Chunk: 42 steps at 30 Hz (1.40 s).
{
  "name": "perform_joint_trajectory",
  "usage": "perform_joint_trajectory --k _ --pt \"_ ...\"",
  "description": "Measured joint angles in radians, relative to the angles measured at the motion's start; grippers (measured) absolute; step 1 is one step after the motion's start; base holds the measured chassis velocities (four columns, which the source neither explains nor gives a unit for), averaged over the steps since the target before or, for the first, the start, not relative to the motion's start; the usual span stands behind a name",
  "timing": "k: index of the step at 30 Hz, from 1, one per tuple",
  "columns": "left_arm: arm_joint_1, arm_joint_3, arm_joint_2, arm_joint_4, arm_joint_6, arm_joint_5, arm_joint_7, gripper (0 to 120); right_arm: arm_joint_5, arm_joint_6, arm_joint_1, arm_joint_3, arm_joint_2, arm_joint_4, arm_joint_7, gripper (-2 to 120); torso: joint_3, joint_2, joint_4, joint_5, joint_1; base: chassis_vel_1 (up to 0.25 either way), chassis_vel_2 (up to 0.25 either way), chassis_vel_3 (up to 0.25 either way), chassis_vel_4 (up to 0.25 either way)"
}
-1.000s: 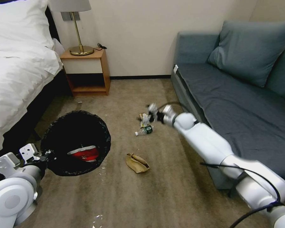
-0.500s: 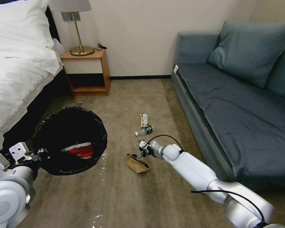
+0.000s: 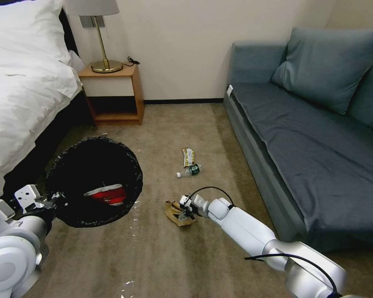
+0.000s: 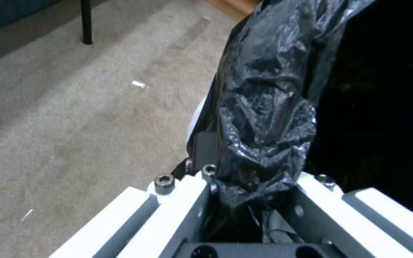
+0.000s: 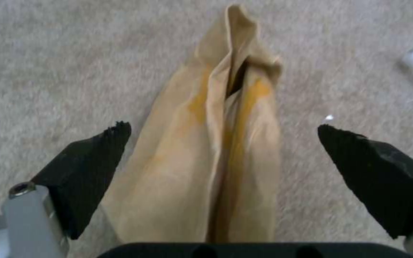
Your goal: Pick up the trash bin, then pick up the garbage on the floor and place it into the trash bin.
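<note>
The trash bin (image 3: 94, 182), lined with a glossy black bag, is held up off the carpet at the robot's left, between the bed (image 3: 25, 95) and the litter. The left hand (image 3: 56, 203) is clamped on its bagged rim; the left wrist view shows the crumpled liner (image 4: 264, 129) pinched between the fingers. Inside the bin lies the red-and-white snack packet (image 3: 107, 194), so one piece of garbage appears to be dealt with already.

Three pieces are left on the carpet. The tan paper bag (image 3: 175, 212) lies nearest the robot, and the right hand (image 3: 185, 210) is low over it. In the right wrist view its black pads (image 5: 89, 157) stand wide apart on either side of the bag (image 5: 211, 157), touching neither face of it, so the grasp is not yet made. Farther off, toward the sofa (image 3: 311, 136), the small clear bottle with the green label (image 3: 190, 170) lies just beside the yellow-brown snack wrapper (image 3: 188, 156), both untouched.

By this showing the task is under halfway: bin lifted, one item in, the paper bag being approached.
</note>
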Motion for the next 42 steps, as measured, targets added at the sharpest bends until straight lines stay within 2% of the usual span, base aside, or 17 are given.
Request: perform_joint_trajectory --k 12,26,32,34,35,37,38,40,41,42 --pt "0.005 0.013 -0.006 -0.011 -0.002 0.011 -0.001 1 -0.013 0.005 0.011 0.006 0.006 -0.039 0.022 100 0.000 0.000 0.0001 0.0000 0.000 0.000 0.000 0.000 0.000" --pt "0.020 0.015 -0.010 -0.026 -0.005 0.020 0.001 1 -0.032 0.005 0.014 0.015 0.048 -0.127 0.029 99 0.000 0.000 0.0001 0.0001 0.000 0.000 0.000 0.000 0.000" --pt "0.027 0.018 -0.012 -0.029 -0.006 0.028 0.004 1 -0.038 0.006 0.018 0.019 0.047 -0.136 0.024 90 0.000 0.000 0.0002 0.0000 0.000 0.000 0.000 0.000 0.000" --pt "0.028 0.019 -0.012 -0.033 -0.008 0.030 0.004 1 -0.030 -0.004 0.014 0.019 0.043 -0.128 0.025 79 0.000 0.000 0.0001 0.0000 0.000 0.000 0.000 0.000 0.000" --pt "0.028 0.019 -0.012 -0.033 -0.008 0.030 0.004 1 -0.030 -0.004 0.014 0.019 0.043 -0.128 0.025 79 0.000 0.000 0.0001 0.0000 0.000 0.000 0.000 0.000 0.000" --pt "0.032 0.021 -0.012 -0.038 -0.008 0.031 0.004 1 -0.021 -0.013 0.005 0.021 0.040 -0.120 0.028 69 0.000 0.000 0.0001 0.0000 0.000 0.000 0.000 0.000 0.000" --pt "0.032 0.021 -0.012 -0.038 -0.008 0.031 0.004 1 -0.021 -0.013 0.005 0.021 0.040 -0.120 0.028 69 0.000 0.000 0.0001 0.0000 0.000 0.000 0.000 0.000 0.000" --pt "0.037 0.020 -0.010 -0.041 -0.009 0.033 0.004 1 -0.012 -0.019 -0.002 0.022 0.037 -0.113 0.034 57 0.000 0.000 0.0002 0.0000 0.000 0.000 0.000 0.000 0.000" --pt "0.037 0.020 -0.010 -0.041 -0.009 0.033 0.004 1 -0.012 -0.019 -0.002 0.022 0.037 -0.113 0.034 57 0.000 0.000 0.0002 0.0000 0.000 0.000 0.000 0.000 0.000" --pt "0.038 0.017 -0.009 -0.042 -0.010 0.033 0.004 1 -0.007 -0.019 -0.004 0.022 0.034 -0.109 0.036 52 0.000 0.000 0.0002 0.0001 0.000 0.000 0.000 0.000 0.000"
